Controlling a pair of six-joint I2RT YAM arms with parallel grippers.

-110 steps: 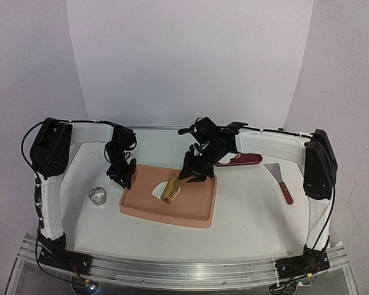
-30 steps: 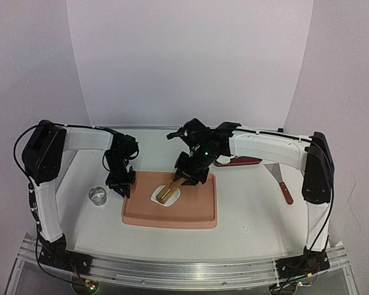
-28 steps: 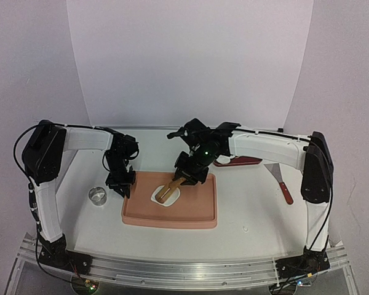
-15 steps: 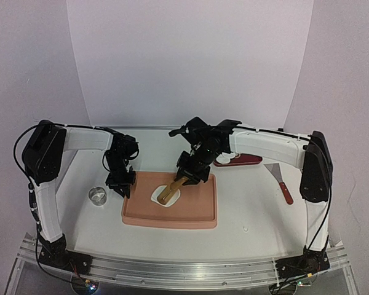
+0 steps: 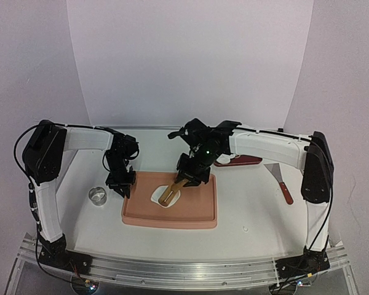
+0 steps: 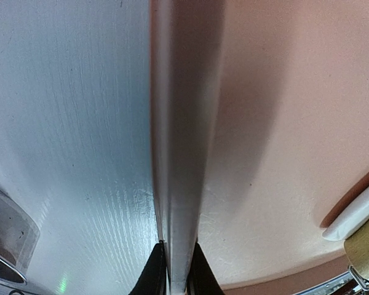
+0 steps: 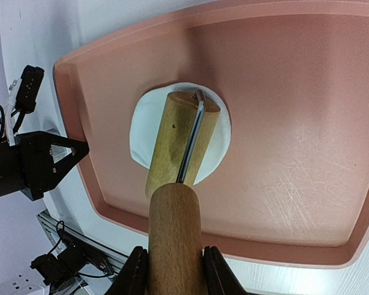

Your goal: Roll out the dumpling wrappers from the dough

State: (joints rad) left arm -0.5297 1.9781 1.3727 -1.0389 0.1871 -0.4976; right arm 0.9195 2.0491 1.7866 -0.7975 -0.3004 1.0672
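Farthest left, a short metal ring [image 5: 98, 195] stood on the white surface [image 6: 67, 123], near the left gripper [image 5: 124, 184] on the side away from the tray and not touching it. The left gripper was nearly closed, its two black fingertips [image 6: 152, 276] pinching the raised left rim of the pink tray [image 5: 197, 212], one tip outside the rim and one inside. Inward from that gripper, on the tray floor and clear of the pinched rim, lay the dough [image 7: 146, 126], a flat white piece of roughly round outline. A wooden rolling pin [image 5: 170, 190] lay across its middle, and dough showed on both sides of the barrel. The pin's far end reached about to the edge of the dough farthest from the right gripper. The right gripper [image 7: 172, 267] was closed on the pin's near handle, a finger pressed to each side of the wood, and held it slanting down and forward to the dough directly ahead of its fingers. Behind and to the outer side of the right gripper, off the tray, lay a dark red flat dish [image 5: 243, 160] with something white on it, too small to tell what. Farther right, well apart from both grippers, a scraper [image 5: 280, 181] with a red handle lay flat on the surface.
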